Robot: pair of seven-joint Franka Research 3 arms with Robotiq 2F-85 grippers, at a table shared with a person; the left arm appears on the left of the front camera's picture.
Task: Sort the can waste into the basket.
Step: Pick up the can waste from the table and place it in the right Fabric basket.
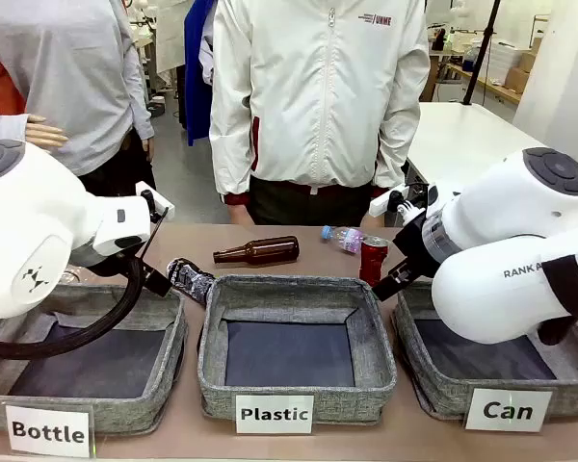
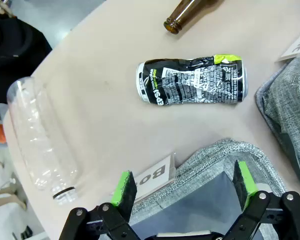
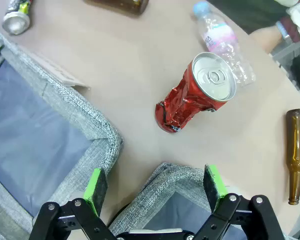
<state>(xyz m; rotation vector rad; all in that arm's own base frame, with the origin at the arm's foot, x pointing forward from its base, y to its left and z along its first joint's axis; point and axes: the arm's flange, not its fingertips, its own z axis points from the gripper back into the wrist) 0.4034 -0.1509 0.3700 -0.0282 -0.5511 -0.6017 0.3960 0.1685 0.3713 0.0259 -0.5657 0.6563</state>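
Our left gripper [image 2: 184, 182] is hanging with its jaws spread wide and nothing between them, over a corner of the "Bottle" basket [image 2: 215, 150]. Our right gripper [image 3: 155, 182] is standing just as wide and is also holding nothing.

We are looking at the dark can [image 2: 192, 82] lying on its side ahead of the left gripper. It is black with white print, a lime-green patch near one end and silver rims, and its wall is crumpled. The red can [image 3: 195, 95] is standing upright but buckled at the waist, its silver top showing, just beside a clear plastic bottle [image 3: 222, 42]. In the front view it is standing beyond the gap between the "Plastic" basket [image 1: 299, 287] and the "Can" basket [image 1: 429, 380], outside both.

The surface [image 3: 115, 75] is showing a pale tan colour. It is also carrying a brown glass bottle [image 1: 260, 251] lying on its side behind the middle basket. A person in a white jacket [image 1: 318, 96] is standing at the far edge, and a white table [image 1: 462, 135] is standing behind to the right.
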